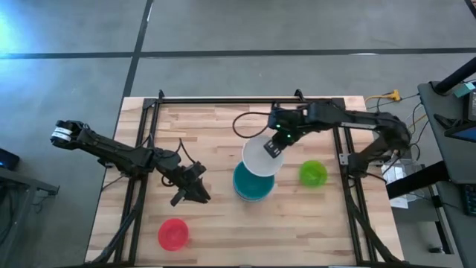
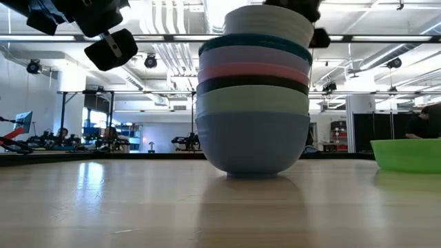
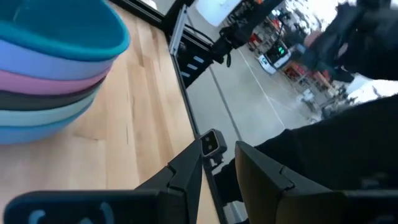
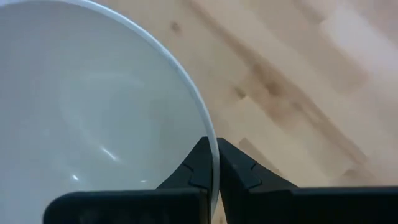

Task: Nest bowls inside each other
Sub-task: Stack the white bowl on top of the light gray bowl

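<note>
Pinching the white bowl (image 1: 259, 158) rim, right pincer (image 1: 273, 149) hovers over wooden table (image 1: 223, 216).

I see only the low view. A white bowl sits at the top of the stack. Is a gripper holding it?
Observer: Yes. The right gripper pinches the rim of the white bowl.
Operator: Is it centred over the stack?
Observer: No. In the high view the white bowl overlaps only part of the teal bowl.
Operator: Which bowls are still loose?
Observer: The lime bowl right of the stack, and a red bowl near the front left corner.
Operator: Where is the left gripper?
Observer: The left gripper hangs left of the stack, holding nothing.
</note>
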`<move>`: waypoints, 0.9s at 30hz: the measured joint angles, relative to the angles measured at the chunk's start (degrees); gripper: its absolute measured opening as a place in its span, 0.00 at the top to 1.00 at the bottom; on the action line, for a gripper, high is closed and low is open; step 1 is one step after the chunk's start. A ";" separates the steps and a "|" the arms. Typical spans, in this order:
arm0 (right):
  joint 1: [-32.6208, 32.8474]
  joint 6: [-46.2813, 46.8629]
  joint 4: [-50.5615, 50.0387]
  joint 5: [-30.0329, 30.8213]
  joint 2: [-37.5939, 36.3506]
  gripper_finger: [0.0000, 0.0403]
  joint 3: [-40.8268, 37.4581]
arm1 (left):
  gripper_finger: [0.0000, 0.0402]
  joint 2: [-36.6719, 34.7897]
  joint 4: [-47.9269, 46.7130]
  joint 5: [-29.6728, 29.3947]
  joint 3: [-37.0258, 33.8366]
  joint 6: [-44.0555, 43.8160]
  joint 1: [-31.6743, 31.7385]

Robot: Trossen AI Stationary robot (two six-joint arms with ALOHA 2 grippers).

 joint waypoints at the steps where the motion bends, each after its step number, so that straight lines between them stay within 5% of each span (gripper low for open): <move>1: -0.54 -1.35 0.05 -1.61 1.05 0.98 0.00 | 0.80 0.00 0.12 -0.77 0.04 -0.52 0.00; 17: 4.42 -4.86 3.15 -5.11 6.90 0.98 6.64 | 0.80 0.00 0.01 -8.63 0.04 -2.04 -0.04; 27: 7.27 -5.30 2.45 -5.65 11.78 0.98 6.99 | 0.80 0.00 0.03 -8.68 0.02 -2.09 -0.02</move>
